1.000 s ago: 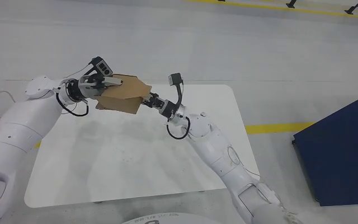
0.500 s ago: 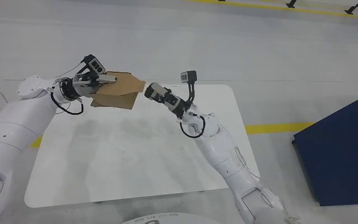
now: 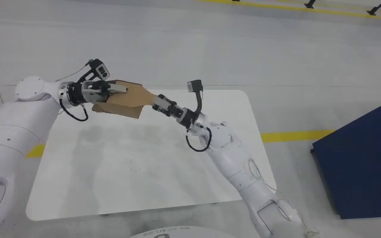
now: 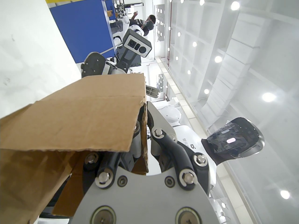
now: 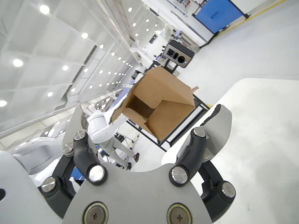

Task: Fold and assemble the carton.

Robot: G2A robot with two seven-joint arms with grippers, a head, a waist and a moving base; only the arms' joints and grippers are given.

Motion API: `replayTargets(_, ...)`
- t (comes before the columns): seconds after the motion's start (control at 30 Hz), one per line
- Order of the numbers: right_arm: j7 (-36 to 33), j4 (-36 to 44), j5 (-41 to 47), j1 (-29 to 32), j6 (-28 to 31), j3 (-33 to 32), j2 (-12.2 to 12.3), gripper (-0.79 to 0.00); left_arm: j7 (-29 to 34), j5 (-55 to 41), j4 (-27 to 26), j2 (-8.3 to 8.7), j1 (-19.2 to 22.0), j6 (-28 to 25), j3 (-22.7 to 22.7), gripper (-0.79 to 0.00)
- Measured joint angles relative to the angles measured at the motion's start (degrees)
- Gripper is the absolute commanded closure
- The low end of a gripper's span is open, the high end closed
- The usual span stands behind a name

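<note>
Since half a second ago the right gripper has been swinging back in and down toward the carton, after standing off higher and farther from its end, while the carton has barely been shifting in the left gripper. The left gripper is pinching one side wall of the brown carton near an open end, one finger lying inside the box and the other outside it, with the cardboard edge caught between its fingers in the left wrist view. It is holding the carton in the air over the far left part of the white table, with the box's length running roughly sideways toward the other arm. The right gripper is hanging just beside the carton's other end, its fingers standing spread wide. In its wrist view the open mouth of the carton is facing it, with flaps folded inward, and whether a fingertip is touching the cardboard I cannot tell. A blue partition is standing on the floor well apart from the table, near a yellow line.
</note>
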State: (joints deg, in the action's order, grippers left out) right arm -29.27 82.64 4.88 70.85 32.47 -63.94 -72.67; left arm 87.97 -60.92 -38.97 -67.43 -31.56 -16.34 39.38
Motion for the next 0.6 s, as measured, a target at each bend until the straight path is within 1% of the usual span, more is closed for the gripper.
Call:
replayTargets(0.13, 2.49, -1.55, -5.75, -1.6, -2.52, 2.69, -0.57, -0.757, 0.03, 0.71, -0.62, -0.25, -0.07, 0.06, 0.72, 0.0)
replayTargets(0.17, 2.73, -1.79, -6.59, -1.83, -2.76, 3.1, -0.66, -0.76, 0.03, 0.59, -0.87, -0.25, -0.19, 0.11, 0.91, 0.0)
replayTargets(0.37, 3.73, -3.01, -9.51, -2.82, -3.91, 4.74, -1.04, -0.723, 0.03, 0.53, -2.15, 0.08, -0.88, 0.73, 1.82, 0.0)
replayTargets(0.5, 4.42, -3.35, -9.58, -3.11, -3.74, 5.12, -1.23, -0.754, 0.03, 1.33, -2.39, 0.27, -1.11, 0.79, 2.17, 0.0)
replayTargets(0.53, 4.49, -3.28, -8.83, -3.09, -3.37, 4.99, -1.25, -0.776, 0.03, 1.47, -2.35, 0.33, -1.19, 0.71, 2.33, 0.0)
replayTargets(0.6, 4.09, -3.03, -7.0, -2.89, -2.47, 4.45, -1.2, -0.785, 0.03, 1.59, -2.27, 0.41, -1.29, 0.66, 2.58, 0.0)
